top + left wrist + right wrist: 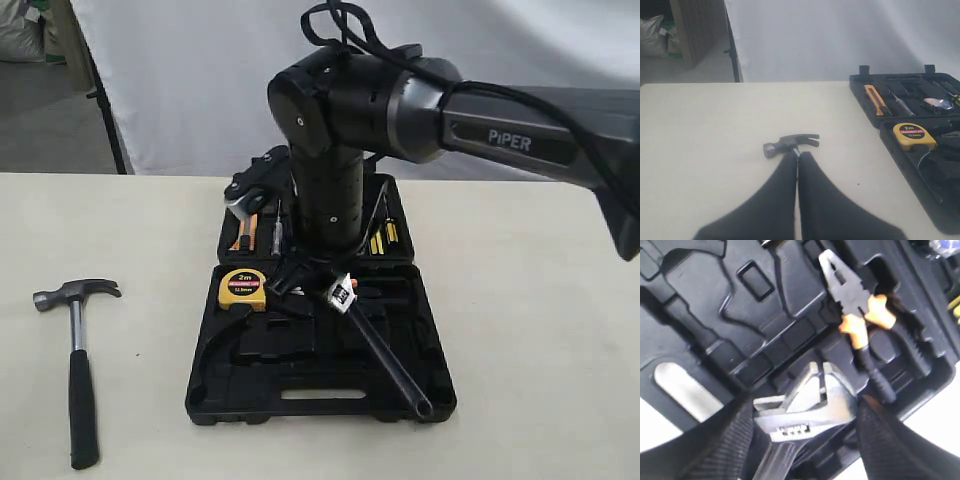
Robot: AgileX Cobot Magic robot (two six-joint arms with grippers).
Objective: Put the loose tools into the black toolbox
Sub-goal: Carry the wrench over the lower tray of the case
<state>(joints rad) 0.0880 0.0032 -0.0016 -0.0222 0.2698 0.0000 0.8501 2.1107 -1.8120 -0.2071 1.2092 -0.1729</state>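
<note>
An open black toolbox (230, 400) is shown lying flat on a pale table, lid folded back. The step in hand is judged to be the stowing of the wrench (378, 345). It is gripped at its silver head by the right gripper (804, 405), a finger pressed to each side, and is held slanting over the box. Its black handle points toward the box's front right corner. Whether the handle end touches the rim cannot be told. Next, the wrench would likely need to be turned into line with a fitting recess, lowered and let go. The left gripper (798, 154) is seen closed and empty, fingers together, aimed at the hammer (78, 370). The hammer lies alone on the table, left of the box and apart from it, not yet packed. Counted: one toolbox, one wrench, one hammer, two grippers. One yellow tape measure (243, 288) and one pair of orange-handled pliers (860, 315) are seated in recesses. No tape roll can be made out with certainty.
</note>
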